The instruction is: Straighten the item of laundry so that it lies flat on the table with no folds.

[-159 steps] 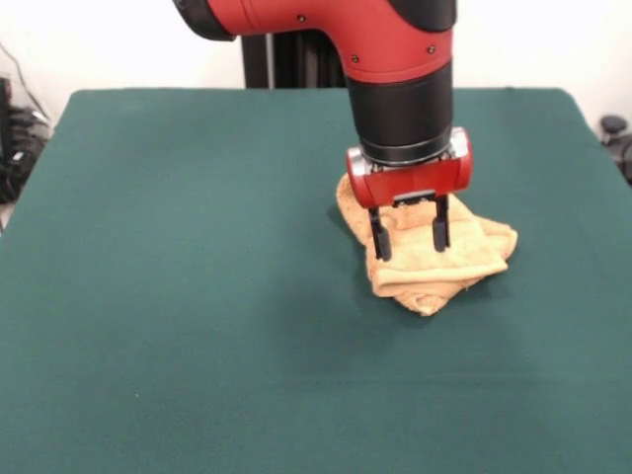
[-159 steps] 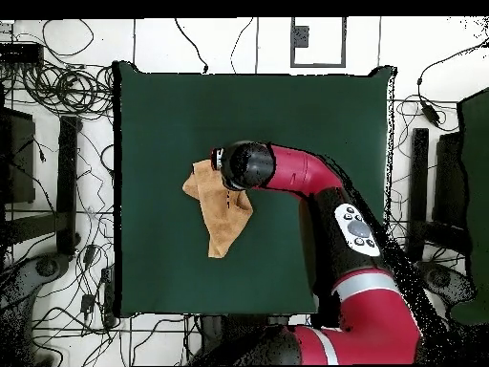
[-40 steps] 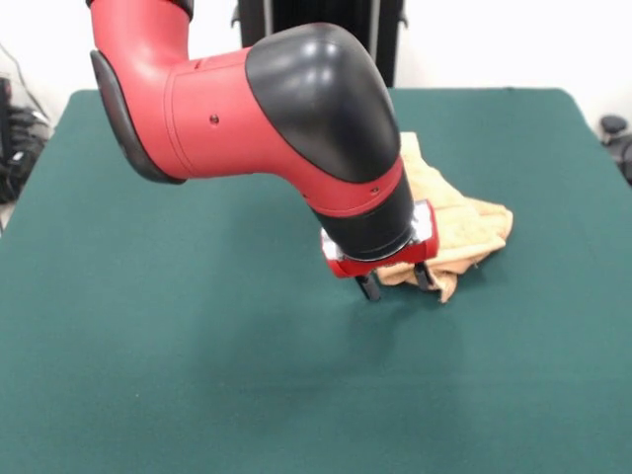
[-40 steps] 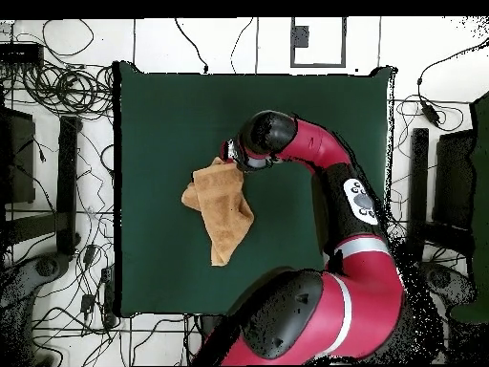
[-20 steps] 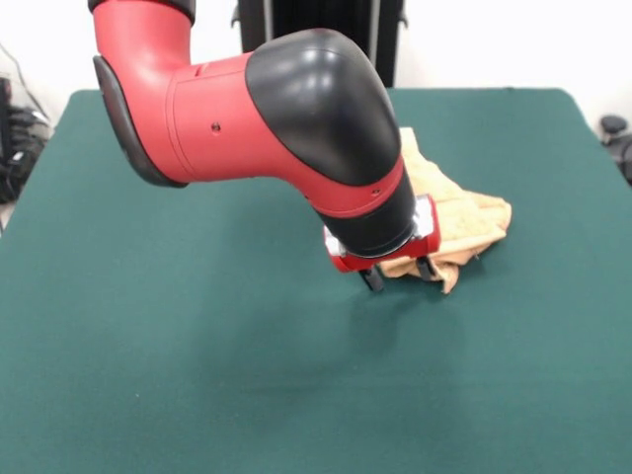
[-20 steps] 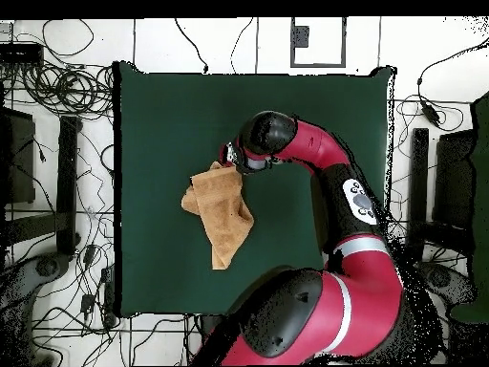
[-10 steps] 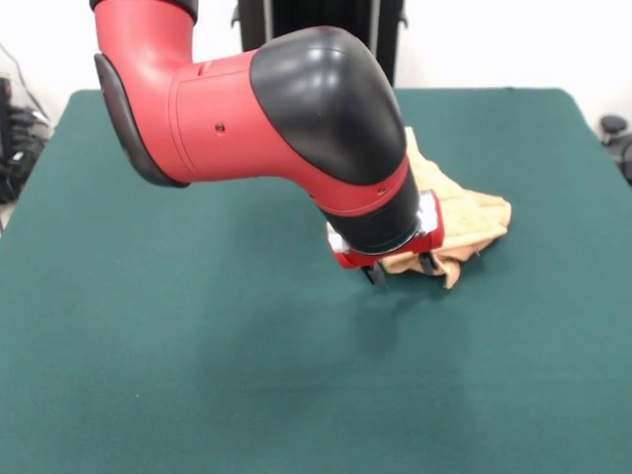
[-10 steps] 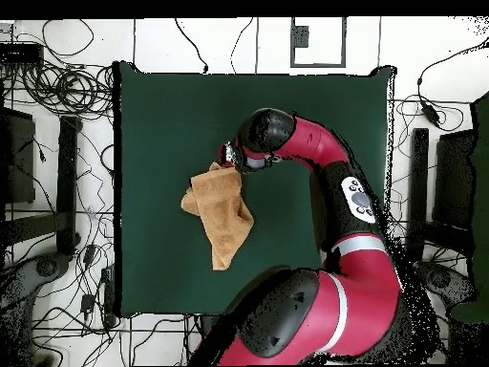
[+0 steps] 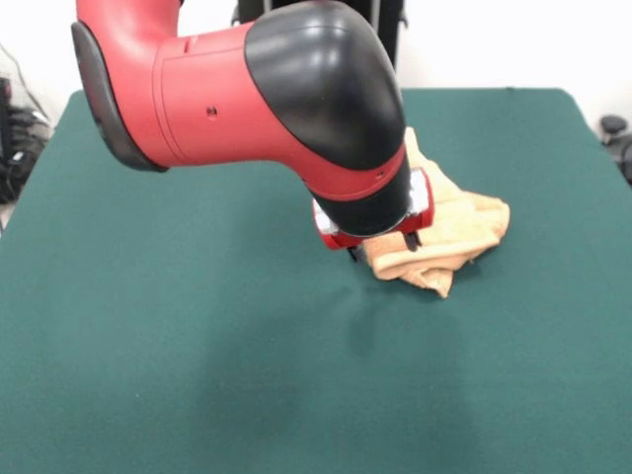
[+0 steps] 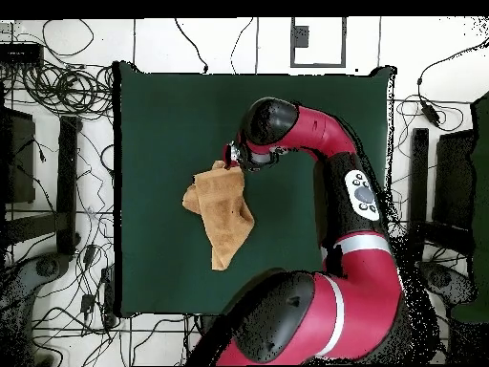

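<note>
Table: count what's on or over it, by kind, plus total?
Towel: 1, tan-orange, crumpled with folds on the table
Robot gripper: 1, at the towel's edge
Total: 2

- One towel, tan-orange and bunched in folds, right of centre in the front view.
- One table with a dark green top.
- One red and black arm, reaching down over the table's middle.
- One gripper at the arm's end, at the towel's left edge in the front view.
- Many black cables on the floor around the table in the overhead view; too tangled to count.
</note>
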